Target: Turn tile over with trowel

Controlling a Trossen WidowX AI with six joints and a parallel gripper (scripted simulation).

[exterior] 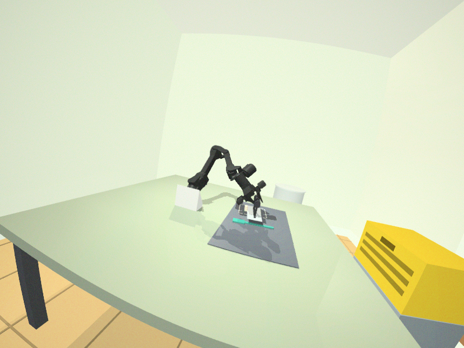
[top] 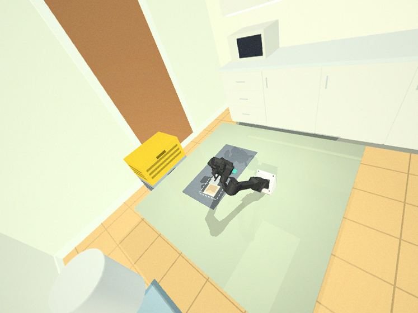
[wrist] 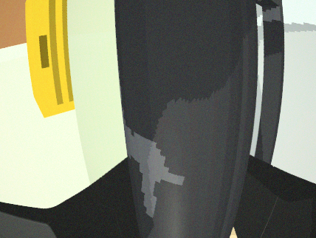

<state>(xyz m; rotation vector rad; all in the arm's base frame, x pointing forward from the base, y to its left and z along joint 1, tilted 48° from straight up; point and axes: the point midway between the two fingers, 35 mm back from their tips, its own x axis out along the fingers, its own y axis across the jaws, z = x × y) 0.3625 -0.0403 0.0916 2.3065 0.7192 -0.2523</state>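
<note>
- Nearest in the exterior view is the broad green table (top: 277, 279) (exterior: 157, 269), with a yellow cabinet (top: 153, 153) (exterior: 434, 276) (wrist: 35, 81) standing beyond its right side.
- A dark grey mat (top: 193, 189) (exterior: 220, 239) lies on the table, right of the middle; the arm's shadow falls across its near part.
- A slim teal tool (top: 234, 171) (exterior: 238, 220) lies across the mat, on the near side of the gripper and wider at its left end.
- The gripper (top: 215, 176) (exterior: 254, 215) (wrist: 182, 154) is closed on the trowel (top: 215, 181) (exterior: 250, 217), whose pale blade shows below the fingers. The wrist view is mostly filled by one dark finger.
- Just past the blade is the tile (top: 211, 189) (exterior: 245, 209), within the dashed outline (top: 207, 196) (exterior: 265, 214) as seen from the top. Its plain tan-and-cream face is up; whether it lies fully flat I cannot tell.
- The black arm (top: 231, 187) (exterior: 206, 165) arches over from the left, its foot on a white block (top: 273, 188) (exterior: 187, 198) apart from the mat.
- Farthest, past the table's far edge, a white cylinder (top: 95, 288) (exterior: 288, 193) shows.
</note>
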